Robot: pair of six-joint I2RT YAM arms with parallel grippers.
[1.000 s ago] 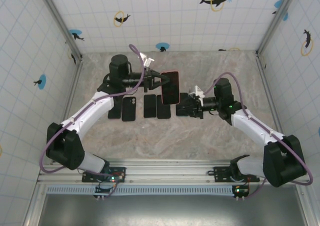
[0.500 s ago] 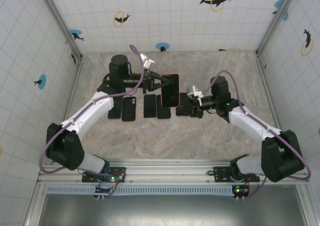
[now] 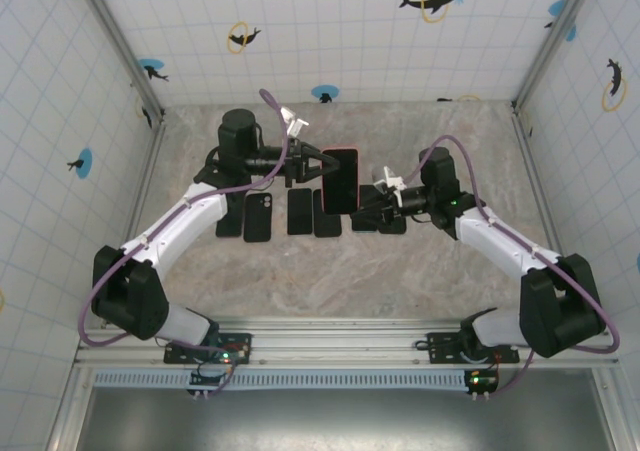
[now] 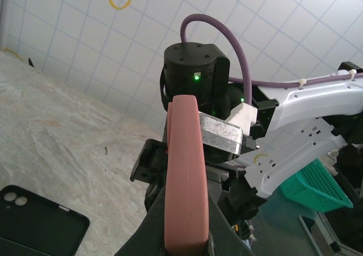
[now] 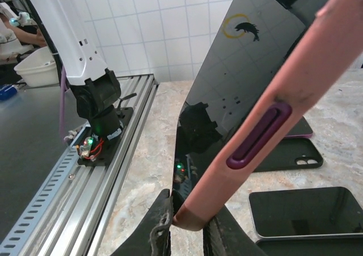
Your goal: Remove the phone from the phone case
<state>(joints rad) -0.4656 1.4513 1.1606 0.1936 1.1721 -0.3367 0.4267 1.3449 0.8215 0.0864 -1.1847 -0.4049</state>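
Observation:
The phone (image 3: 341, 178), black-screened in a pink-red phone case (image 3: 354, 177), hangs upright above the table. My left gripper (image 3: 312, 166) is shut on its left edge; in the left wrist view the case's rim (image 4: 186, 188) rises from between the jaws of that gripper (image 4: 187, 242). My right gripper (image 3: 366, 200) grips the lower right corner. In the right wrist view, this gripper (image 5: 190, 222) has one finger against the glossy screen (image 5: 232, 85) and the other against the back of the case (image 5: 266, 125), beside a purple side button (image 5: 260, 137).
Several dark phones and cases lie in a row on the marbled table (image 3: 420, 261) under the held phone, such as one (image 3: 259, 217) and another (image 3: 299, 211). A black case (image 4: 39, 219) lies at the lower left of the left wrist view. Tiled walls enclose the table.
My right gripper has moved left up to the phone and its jaws have closed onto the lower corner. The left gripper and the phone have stayed put.

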